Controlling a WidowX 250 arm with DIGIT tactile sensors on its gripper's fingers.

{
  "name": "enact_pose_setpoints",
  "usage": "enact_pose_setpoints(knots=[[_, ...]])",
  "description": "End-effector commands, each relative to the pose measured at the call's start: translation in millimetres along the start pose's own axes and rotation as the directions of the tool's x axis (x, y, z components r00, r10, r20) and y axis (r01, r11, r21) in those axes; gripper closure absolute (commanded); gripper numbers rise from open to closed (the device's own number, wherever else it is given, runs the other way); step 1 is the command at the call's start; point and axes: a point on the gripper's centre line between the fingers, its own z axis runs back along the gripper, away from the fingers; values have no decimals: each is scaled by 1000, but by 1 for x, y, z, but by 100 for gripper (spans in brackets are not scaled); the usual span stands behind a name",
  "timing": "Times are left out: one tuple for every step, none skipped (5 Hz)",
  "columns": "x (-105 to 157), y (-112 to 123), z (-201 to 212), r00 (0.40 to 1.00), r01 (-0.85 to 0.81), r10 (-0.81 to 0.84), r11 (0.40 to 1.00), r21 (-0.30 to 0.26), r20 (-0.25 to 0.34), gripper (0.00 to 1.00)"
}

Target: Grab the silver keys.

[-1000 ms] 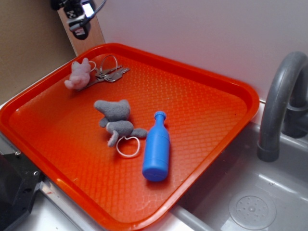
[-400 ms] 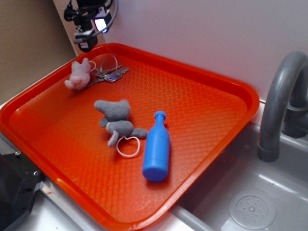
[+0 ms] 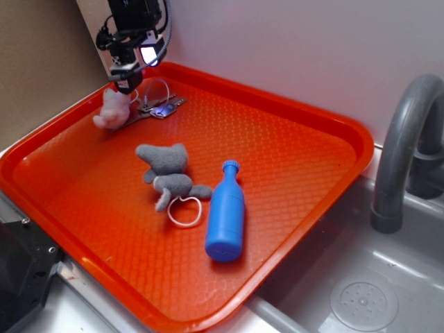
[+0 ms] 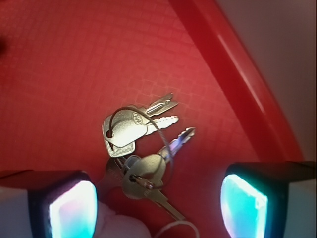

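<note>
Gripper (image 4: pixel 158 198) spread wide, hanging above the silver keys (image 4: pixel 141 153) at the far-left corner of the orange tray (image 3: pixel 305 125). Keys lie flat between the two pads in wrist view, untouched. Pink plush toy (image 3: pixel 111 111) touches the bunch, so a descent centred on the keys seems needed to avoid pinching plush. Grasp not yet made.

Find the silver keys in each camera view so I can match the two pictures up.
Exterior: the silver keys lie at the tray's far left corner, right of the pink plush, below the gripper.
Wrist: the keys fill the centre.
Shared landmark: the orange tray's raised rim.
</note>
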Motion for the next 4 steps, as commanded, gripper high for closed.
enact_pose_setpoints(knots=[[22,3,-12,997,73,-73,997,25,6,0],[27,5,-23,997,82,-82,997,-3,2,0],[31,4,-26,995,95,-95,995,-10,8,13],[34,3,-24,994,107,-106,994,-16,13,100]])
